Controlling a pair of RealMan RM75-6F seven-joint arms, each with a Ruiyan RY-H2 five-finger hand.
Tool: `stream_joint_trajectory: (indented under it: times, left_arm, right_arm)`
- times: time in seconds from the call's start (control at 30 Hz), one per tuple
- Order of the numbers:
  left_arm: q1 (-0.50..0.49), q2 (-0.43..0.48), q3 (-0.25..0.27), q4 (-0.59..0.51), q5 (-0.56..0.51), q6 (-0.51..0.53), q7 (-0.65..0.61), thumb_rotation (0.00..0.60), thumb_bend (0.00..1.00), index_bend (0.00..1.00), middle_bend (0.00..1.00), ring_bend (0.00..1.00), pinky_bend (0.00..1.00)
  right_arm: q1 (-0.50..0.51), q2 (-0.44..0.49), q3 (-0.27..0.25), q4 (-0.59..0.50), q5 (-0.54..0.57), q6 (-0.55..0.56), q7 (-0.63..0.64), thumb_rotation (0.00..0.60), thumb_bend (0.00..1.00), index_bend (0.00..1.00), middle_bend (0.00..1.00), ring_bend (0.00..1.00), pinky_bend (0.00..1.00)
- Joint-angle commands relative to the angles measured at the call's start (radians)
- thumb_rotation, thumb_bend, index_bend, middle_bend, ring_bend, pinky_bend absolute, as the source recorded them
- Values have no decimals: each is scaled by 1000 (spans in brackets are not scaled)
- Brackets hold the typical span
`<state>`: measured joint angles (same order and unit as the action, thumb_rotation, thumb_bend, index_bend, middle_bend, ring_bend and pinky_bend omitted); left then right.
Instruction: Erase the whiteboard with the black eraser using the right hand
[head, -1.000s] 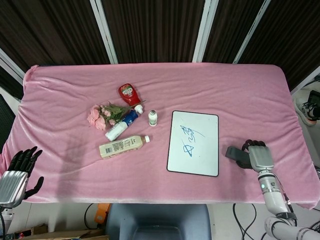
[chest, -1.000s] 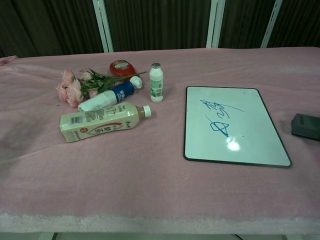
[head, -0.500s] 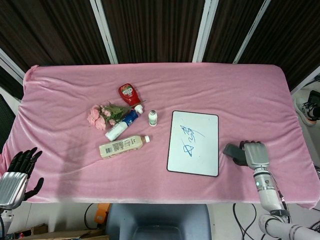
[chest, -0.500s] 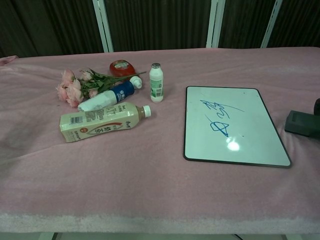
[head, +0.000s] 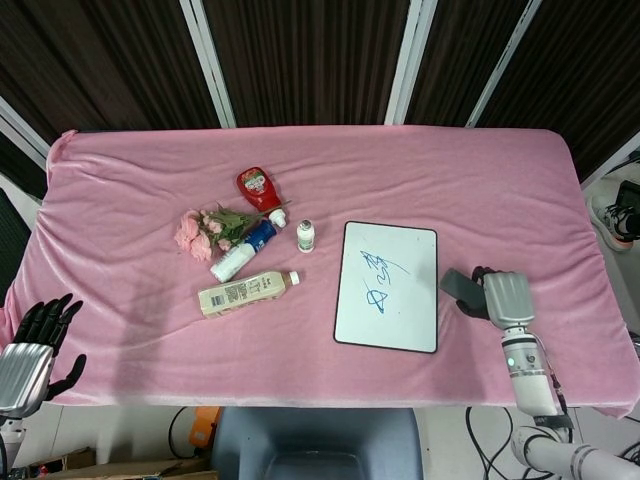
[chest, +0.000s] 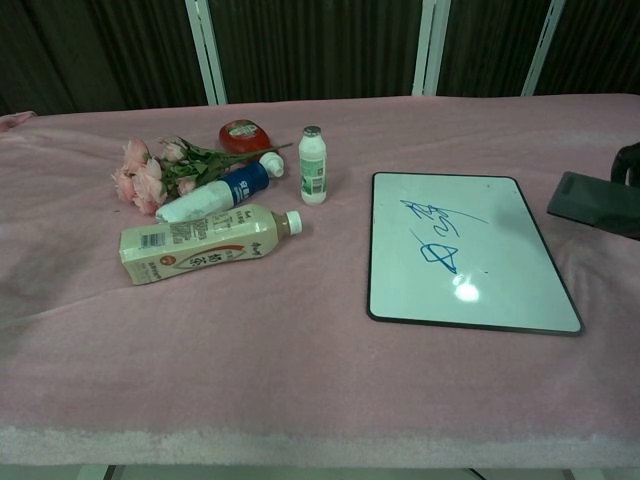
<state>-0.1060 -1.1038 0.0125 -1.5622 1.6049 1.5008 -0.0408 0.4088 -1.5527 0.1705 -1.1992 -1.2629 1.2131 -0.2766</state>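
Eraser (head: 459, 286) is gripped in the right hand (head: 497, 296), sticking out toward the whiteboard (head: 387, 287), which lies just left of that hand with blue scribbles on it. Way over left, the left hand (head: 33, 345) hangs off the table (head: 480, 180) edge, fingers spread, holding nothing.

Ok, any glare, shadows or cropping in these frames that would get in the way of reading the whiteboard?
Chest view: a small bright glare spot on the whiteboard, below the blue scribble, which stays legible; the black eraser is cut by the right edge. Head view: even light, no glare on the board, scribble small but sharp.
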Motion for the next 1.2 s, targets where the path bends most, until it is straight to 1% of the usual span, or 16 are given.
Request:
stream_joint_trajectory:
  times: [0.03,0.13,0.3,0.4,0.53,0.73,0.83,1.0,1.2]
  left_arm:
    - [-1,-1,-1,-1,-3,-3,2,600,426,0,0,0,0]
    - [-1,-2,-3,-2,-7,-5,9,600,426,0,0,0,0]
    - [0,-3,-5,-2,-15,-6,17,600,426,0,0,0,0]
    - [-2,-4,-8,-1,-21,-11,18,600,426,0,0,0,0]
    - [-6,-4,-10,-2,-28,-22,20,600,426,0,0,0,0]
    - [-10,-6,-12,-5,-37,-32,30,600,425,0,0,0,0]
    - [-11,-7,-14,-5,-42,-36,34,600,425,0,0,0,0]
    - [-14,-7,-17,-6,-50,-43,36,600,426,0,0,0,0]
    - [-16,-7,-17,-6,-53,-48,38,600,426,0,0,0,0]
  right_arm:
    - [39,-23,31,-4,-34,19,14,600,443,975,774,716,785]
    - [102,-83,56,36,-59,5,1,600,443,976,775,717,786]
    - [186,-186,74,140,-55,-49,-70,600,443,976,775,717,787]
    - [226,-240,94,211,-37,-74,-89,600,443,977,776,717,788]
    - [271,-292,124,290,-3,-108,-109,600,443,977,776,717,788]
    - [329,-358,151,408,43,-164,-149,600,443,977,776,717,788]
    - [349,-388,160,462,63,-196,-139,600,442,977,776,717,788]
    - [365,-422,157,536,68,-222,-90,600,443,977,777,717,788]
    - [371,-442,168,592,88,-253,-25,600,443,977,776,718,788]
